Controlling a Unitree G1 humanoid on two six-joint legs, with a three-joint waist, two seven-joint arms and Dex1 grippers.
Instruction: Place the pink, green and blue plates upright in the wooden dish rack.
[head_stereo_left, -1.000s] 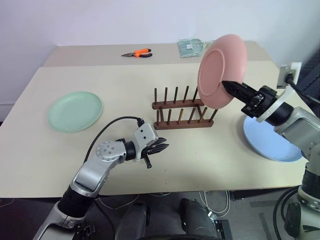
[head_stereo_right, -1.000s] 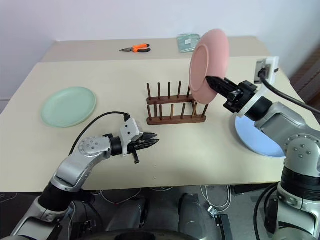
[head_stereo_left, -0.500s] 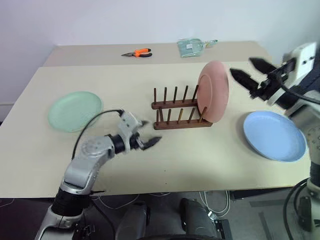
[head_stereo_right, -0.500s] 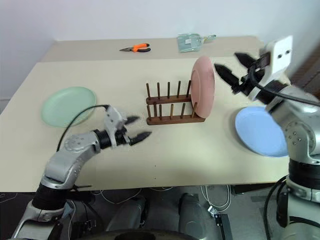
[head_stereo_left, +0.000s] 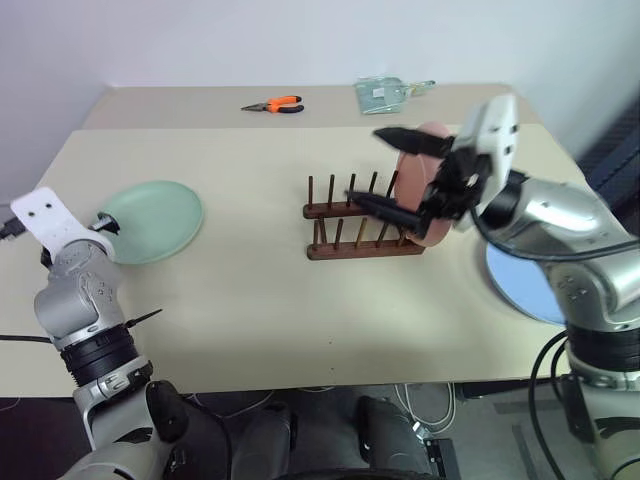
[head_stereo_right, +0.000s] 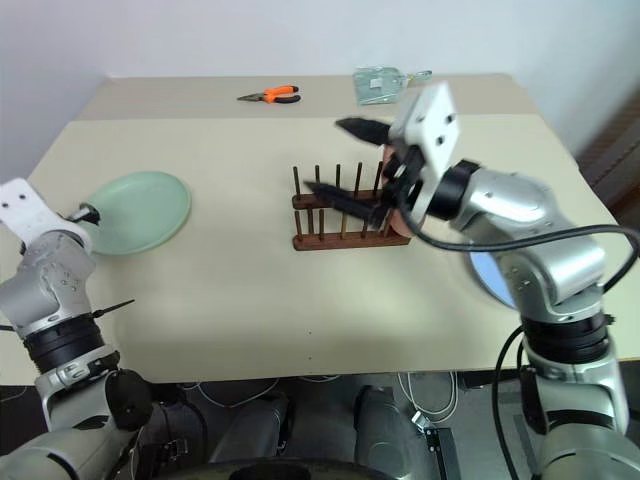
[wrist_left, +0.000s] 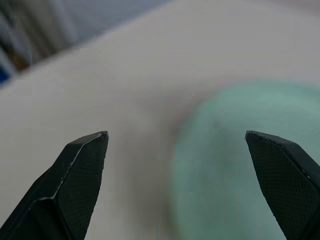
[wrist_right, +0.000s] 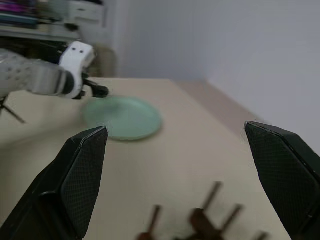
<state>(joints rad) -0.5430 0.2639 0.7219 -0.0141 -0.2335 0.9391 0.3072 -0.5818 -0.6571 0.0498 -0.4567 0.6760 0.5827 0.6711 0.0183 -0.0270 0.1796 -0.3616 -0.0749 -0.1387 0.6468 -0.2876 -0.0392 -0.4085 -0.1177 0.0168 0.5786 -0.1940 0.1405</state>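
The pink plate (head_stereo_left: 437, 190) stands upright at the right end of the wooden dish rack (head_stereo_left: 345, 245), partly hidden by my right arm. My right gripper (head_stereo_left: 393, 172) hangs open and empty over the rack, just left of that plate. The green plate (head_stereo_left: 150, 220) lies flat at the table's left. My left gripper (head_stereo_right: 103, 258) is open and empty beside the green plate's near left edge. The left wrist view has the green plate (wrist_left: 240, 165) ahead of the open fingers. The blue plate (head_stereo_left: 515, 285) lies flat at the right, half covered by my right arm.
Orange pliers (head_stereo_left: 275, 104) and a clear packet (head_stereo_left: 385, 93) lie on the far table behind. Bare tabletop (head_stereo_left: 260, 300) stretches between the green plate and the rack. In the right wrist view the rack's pegs (wrist_right: 200, 220) are close below the fingers.
My right gripper let go of the pink plate, which now stands in the rack, then opened and swung left over it. My left gripper opened and swung far left to the green plate.
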